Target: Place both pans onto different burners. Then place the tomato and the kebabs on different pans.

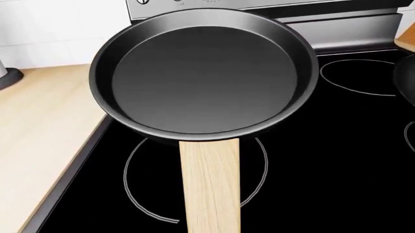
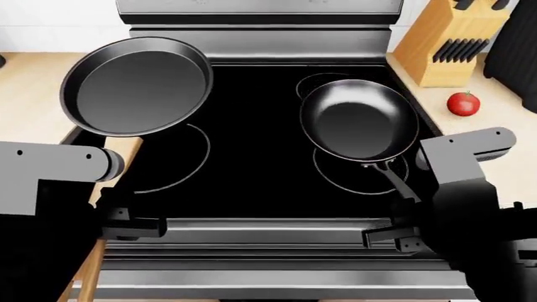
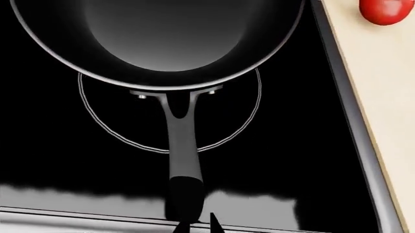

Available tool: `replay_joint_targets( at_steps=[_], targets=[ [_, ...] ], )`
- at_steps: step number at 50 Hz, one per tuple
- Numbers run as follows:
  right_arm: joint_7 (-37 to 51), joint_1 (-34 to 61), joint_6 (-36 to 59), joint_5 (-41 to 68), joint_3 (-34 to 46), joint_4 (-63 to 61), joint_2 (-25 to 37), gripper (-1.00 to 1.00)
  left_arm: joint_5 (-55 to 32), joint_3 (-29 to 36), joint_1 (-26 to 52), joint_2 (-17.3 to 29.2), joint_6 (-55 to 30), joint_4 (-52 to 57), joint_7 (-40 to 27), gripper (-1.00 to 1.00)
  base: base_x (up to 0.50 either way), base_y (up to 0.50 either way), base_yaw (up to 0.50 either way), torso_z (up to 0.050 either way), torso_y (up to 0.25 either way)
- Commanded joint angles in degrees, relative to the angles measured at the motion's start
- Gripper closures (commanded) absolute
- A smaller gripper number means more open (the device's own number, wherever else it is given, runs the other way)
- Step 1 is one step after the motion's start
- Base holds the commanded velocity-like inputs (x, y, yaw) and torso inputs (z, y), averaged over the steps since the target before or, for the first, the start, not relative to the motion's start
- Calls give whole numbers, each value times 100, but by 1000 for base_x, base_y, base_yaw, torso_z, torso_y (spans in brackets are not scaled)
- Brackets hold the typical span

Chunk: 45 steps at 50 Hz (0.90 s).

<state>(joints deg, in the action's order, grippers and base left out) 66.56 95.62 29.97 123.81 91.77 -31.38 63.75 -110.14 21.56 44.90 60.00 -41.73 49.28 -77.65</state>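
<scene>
Pans held over the cooktop, both empty

Pans extend straight out ahead of each end effector. The straight-sided pan (image 2: 134,85) with the wooden handle (image 1: 211,187) reaches forward from the left end effector (image 2: 126,223) and sits above the front-left burner (image 1: 139,194), overlapping only its far part. The slope-sided pan (image 2: 359,119) runs forward from the right end effector (image 3: 194,225) on its thin dark handle (image 3: 181,145), covering the far part of the front-right burner (image 3: 104,121). The tomato (image 2: 462,104) lies on the worktop (image 2: 503,119), ahead and to the outer side of the right end effector, apart from the pan. Both pans hold nothing. The right end effector is closed narrowly on the dark handle's end. The left one grips the wooden handle, though its fingers are out of sight
</scene>
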Motion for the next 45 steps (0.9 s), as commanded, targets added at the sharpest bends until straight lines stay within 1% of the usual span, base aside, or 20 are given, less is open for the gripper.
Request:
replay_joint_targets(
  at_steps=[1,10,25,35,43,44,45],
  targets=[
    [-319,-356,-417,-560,-52,176,73,100,136,-221,120,40,57,-35,62,100,0,0,0,0,10],
    [-322,-489,-578,-591,-54,61,174,100,138,-218,126,52,62,-38,76,100,0,0,0,1,2],
    [-314,-653,-541,-668,60,220,67,100,159,-238,65,84,113,2,81,100,2,0,0,1,1],
    [-274,-535,-364,-566,33,158,113,100,142,-212,106,67,114,3,56,100,1,0,0,0,0],
    [-137,-316,-129,-283,-26,29,176,100,148,-205,107,68,120,2,65,100,0,0,0,0,3],
    [-120,-295,-105,-249,-31,18,174,-100,146,-206,106,72,122,4,66,100,0,0,0,0,0],
    [-98,-272,-90,-217,-40,3,176,-100,142,-209,110,77,124,3,67,100,0,0,0,0,0]
  ],
)
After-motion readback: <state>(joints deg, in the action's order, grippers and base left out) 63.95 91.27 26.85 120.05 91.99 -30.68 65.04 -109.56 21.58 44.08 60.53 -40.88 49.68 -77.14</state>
